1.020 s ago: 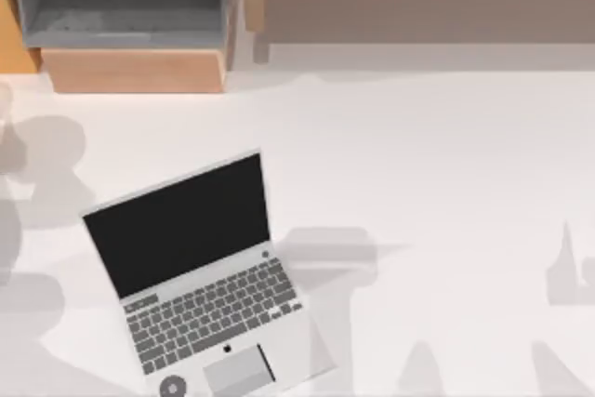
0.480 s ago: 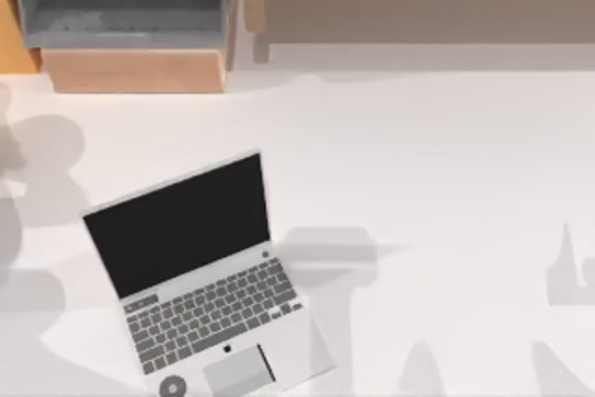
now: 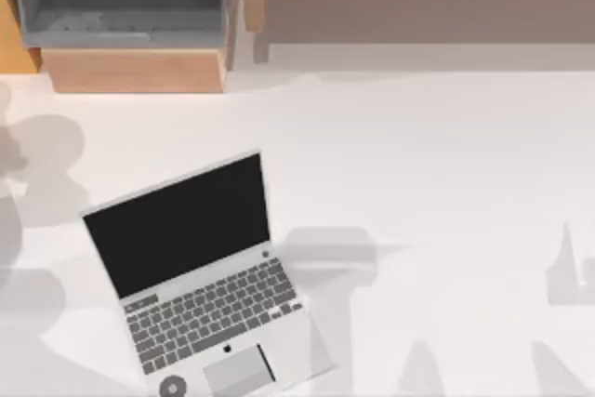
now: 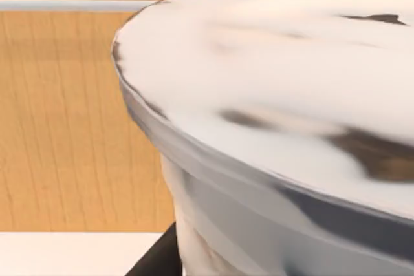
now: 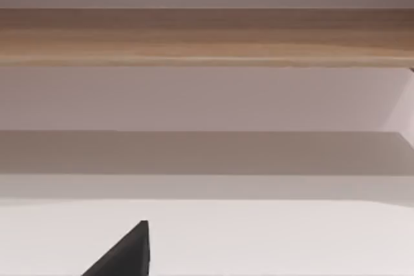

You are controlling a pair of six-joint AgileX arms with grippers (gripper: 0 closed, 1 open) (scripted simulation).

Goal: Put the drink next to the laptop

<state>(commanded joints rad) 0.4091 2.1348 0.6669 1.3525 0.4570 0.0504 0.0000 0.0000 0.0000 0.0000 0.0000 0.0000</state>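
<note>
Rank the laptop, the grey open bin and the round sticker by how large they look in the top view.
1. laptop, largest.
2. grey open bin, somewhat smaller, though the frame's edge cuts it off, so this is unsure.
3. round sticker, by far the smallest.

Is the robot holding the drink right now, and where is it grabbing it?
Cannot tell. The drink sits very close to the left wrist camera, its creamy top and rim in sight, but only one black fingertip shows, at its left side. The right wrist view shows bare table.
</note>
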